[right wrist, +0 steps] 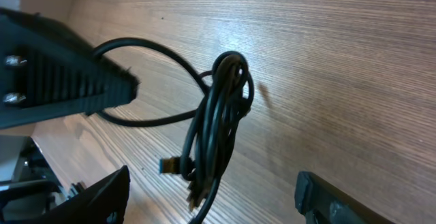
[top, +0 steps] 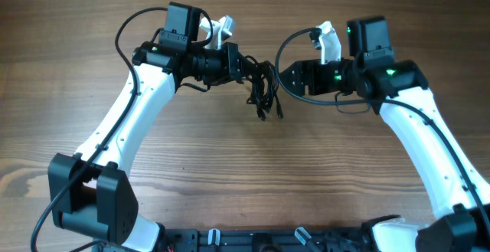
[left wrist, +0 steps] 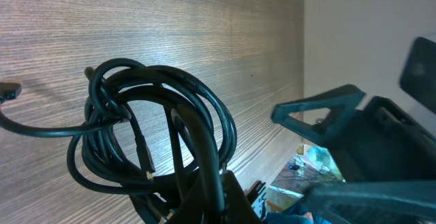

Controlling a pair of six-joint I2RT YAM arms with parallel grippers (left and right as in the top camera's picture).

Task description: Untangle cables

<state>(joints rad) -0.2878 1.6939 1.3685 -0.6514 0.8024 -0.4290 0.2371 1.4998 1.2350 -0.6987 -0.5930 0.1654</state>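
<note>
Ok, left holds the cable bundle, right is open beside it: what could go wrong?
The open right gripper faces the tight bundle of thin black cables; closing could catch several strands together and tighten the tangle. Only the shut left gripper holds it, so a hard pull may slip it out.

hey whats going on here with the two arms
Two robot arms are working on a tangled bundle of thin black cables. The left tool is shut on the bundle and holds it over the wooden table, loops hanging down. The right tool is open just beside the bundle, facing it and gripping nothing. The cables look knotted together, with nothing separated yet.
</note>
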